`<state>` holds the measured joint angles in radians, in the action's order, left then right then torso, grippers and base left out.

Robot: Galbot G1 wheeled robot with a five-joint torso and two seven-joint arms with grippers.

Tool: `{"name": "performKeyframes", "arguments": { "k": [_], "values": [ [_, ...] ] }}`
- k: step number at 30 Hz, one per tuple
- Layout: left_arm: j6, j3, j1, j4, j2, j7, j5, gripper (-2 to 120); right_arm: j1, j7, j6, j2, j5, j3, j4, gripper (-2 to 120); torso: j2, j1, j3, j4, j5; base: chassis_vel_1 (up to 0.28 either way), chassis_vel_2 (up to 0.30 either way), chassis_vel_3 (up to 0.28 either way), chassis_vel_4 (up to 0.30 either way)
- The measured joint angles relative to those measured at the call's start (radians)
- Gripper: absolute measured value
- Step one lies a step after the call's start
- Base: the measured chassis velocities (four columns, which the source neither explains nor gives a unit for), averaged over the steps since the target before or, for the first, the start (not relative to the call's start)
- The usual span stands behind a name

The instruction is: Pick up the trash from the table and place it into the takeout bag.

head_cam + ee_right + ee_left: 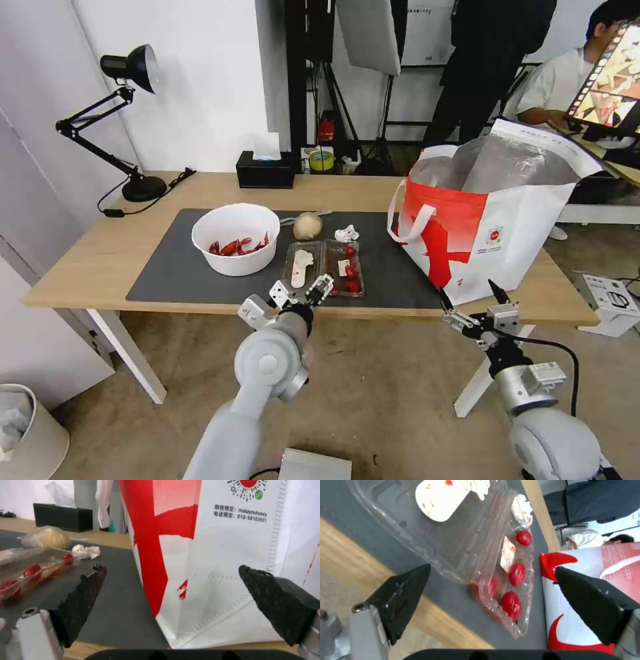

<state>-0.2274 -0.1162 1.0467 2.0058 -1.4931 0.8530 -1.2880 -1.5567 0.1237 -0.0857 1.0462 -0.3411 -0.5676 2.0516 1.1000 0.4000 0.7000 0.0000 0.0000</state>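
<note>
Left gripper [301,291], fingers apart, at 6 o'clock of clear tray [324,267] on mat; right gripper [469,301] agape near takeout bag [493,220]; flimsy tray may buckle, spilling red bits.

On the table [100,260] sits one dark grey mat [167,273]. There is one white bowl [235,238] of red shells, one clear hinged tray [323,268] lying open in two halves, one beige lump [307,226] and one crumpled tissue [347,234]. Four small red pieces [517,574] lie in the tray's right half. At the right stands one takeout bag [493,220]. Far back are one black tissue box [265,171] and one black desk lamp [127,120]. Two grippers, left [300,291] and right [470,299], hang at the near edge, jaws apart.
</note>
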Motion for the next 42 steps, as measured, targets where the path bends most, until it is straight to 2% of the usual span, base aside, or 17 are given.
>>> {"name": "performKeyframes", "arguments": {
  "k": [5, 15, 28, 42],
  "values": [
    [0.006, 0.000, -0.001, -0.009, -0.004, 0.000, 0.012, 100, -0.001, 0.001, -0.003, 0.001, 0.001, 0.000, 0.000, 100, 0.000, 0.000, 0.000, 0.0000, 0.0000, 0.000, 0.000, 0.000, 0.000],
    [0.064, -0.013, 0.008, -0.012, -0.024, -0.002, 0.043, 100, -0.002, 0.001, -0.010, 0.014, 0.006, 0.004, -0.015, 100, 0.000, 0.000, 0.000, 0.0001, 0.0000, 0.000, 0.000, 0.000, 0.000],
    [0.105, -0.020, 0.038, 0.053, -0.013, -0.093, 0.081, 100, -0.003, 0.001, -0.013, 0.031, 0.018, 0.017, -0.018, 100, 0.000, 0.000, 0.000, 0.0001, 0.0000, 0.000, 0.000, 0.000, 0.000],
    [0.126, 0.008, 0.039, 0.082, -0.008, -0.157, 0.110, 100, -0.019, 0.001, -0.018, 0.030, 0.025, 0.013, -0.003, 100, 0.000, 0.000, 0.000, 0.0000, 0.0000, 0.000, 0.000, 0.000, 0.000]
  ]
}}
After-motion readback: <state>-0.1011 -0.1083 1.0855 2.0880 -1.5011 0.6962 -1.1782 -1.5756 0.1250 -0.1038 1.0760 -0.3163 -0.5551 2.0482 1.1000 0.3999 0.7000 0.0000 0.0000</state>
